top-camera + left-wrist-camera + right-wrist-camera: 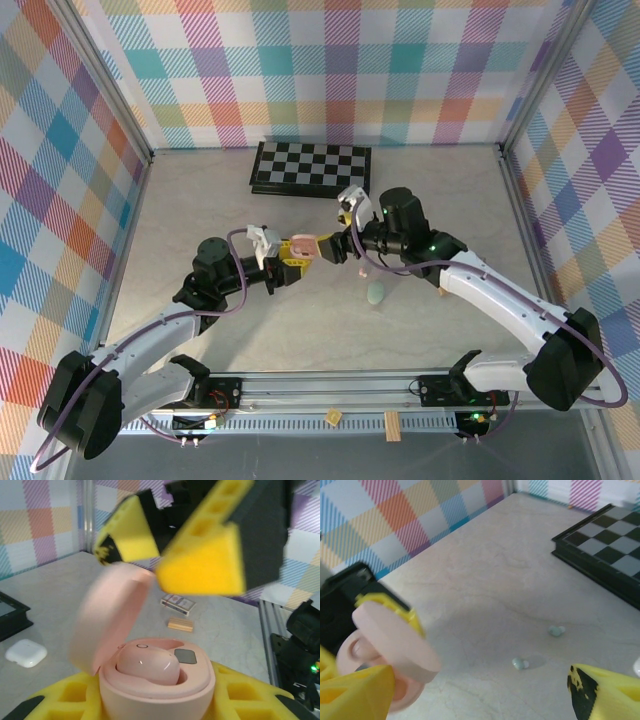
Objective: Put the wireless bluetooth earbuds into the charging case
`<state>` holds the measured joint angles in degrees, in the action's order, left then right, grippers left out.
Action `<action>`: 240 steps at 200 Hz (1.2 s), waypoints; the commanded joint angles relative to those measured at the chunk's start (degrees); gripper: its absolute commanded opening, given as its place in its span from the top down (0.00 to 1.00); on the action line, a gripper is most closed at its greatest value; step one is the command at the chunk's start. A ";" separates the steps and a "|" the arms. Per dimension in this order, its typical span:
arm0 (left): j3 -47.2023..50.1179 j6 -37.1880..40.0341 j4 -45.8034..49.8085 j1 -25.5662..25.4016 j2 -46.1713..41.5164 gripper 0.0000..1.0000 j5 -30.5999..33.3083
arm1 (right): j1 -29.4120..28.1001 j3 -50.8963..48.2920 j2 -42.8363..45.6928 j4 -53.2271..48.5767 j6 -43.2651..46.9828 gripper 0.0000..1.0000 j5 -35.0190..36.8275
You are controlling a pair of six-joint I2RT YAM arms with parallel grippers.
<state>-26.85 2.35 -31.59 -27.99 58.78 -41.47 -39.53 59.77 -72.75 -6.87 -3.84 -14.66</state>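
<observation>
Pink glossy plastic earbud (147, 664) is seen seated in the open pink pebble-shaped charging case (155, 692), which is clamped between the left gripper (288, 268) jaws, themselves cut off by the frame edge. The right gripper (477, 685), blurred, is spread wide above it. Pale green earbuds (555, 630) are seen lying apart on the marbled table (485, 580).

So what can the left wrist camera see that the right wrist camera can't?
Left wrist camera: a pink earbud sitting inside the open pink case, plus a small wooden block and a little card box on the table. Right wrist camera: two pale green earbuds lying on the table. Both: the open pink case, the chessboard and a white case.
</observation>
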 commanded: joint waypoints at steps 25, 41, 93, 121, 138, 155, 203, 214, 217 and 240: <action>-1.89 0.09 -1.99 -0.22 -0.35 0.67 -3.26 | 0.22 4.84 -1.31 -0.94 -0.93 0.11 2.07; -1.67 0.08 -2.11 -0.22 -0.57 0.67 -1.93 | 0.23 4.04 0.18 -0.78 0.35 0.11 -1.41; -0.84 -0.42 -3.99 -0.20 -0.59 0.67 0.25 | 1.10 1.61 5.31 -1.67 -5.67 0.12 4.09; -0.20 0.04 -4.16 -0.14 -1.38 0.67 2.15 | 3.05 2.47 2.60 -11.45 -11.79 0.16 21.63; 0.26 0.17 -4.61 -0.14 -1.42 0.67 2.54 | 3.05 5.81 -2.29 -21.15 -14.70 0.17 30.69; 0.65 0.16 -4.87 0.00 -1.81 0.67 2.54 | 3.05 7.52 -6.83 -27.06 -18.75 0.18 35.33; 3.00 0.49 -4.78 0.41 -4.86 0.67 4.65 | 1.77 8.96 -19.79 -29.55 -20.49 0.29 36.70; 3.37 0.53 -4.38 0.61 -5.62 0.67 4.50 | 1.08 10.11 -22.78 -30.48 -20.49 0.33 37.75; 3.46 0.52 -4.27 0.71 -5.82 0.67 4.35 | 0.88 10.37 -23.58 -30.84 -20.51 0.34 37.96; 3.96 0.67 -3.24 1.00 -7.03 0.67 3.63 | -0.50 13.05 -28.93 -33.06 -20.57 0.41 37.93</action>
<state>-23.77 2.39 -33.41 -27.79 53.71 -37.41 -38.54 69.14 -98.35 -35.99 -23.31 21.32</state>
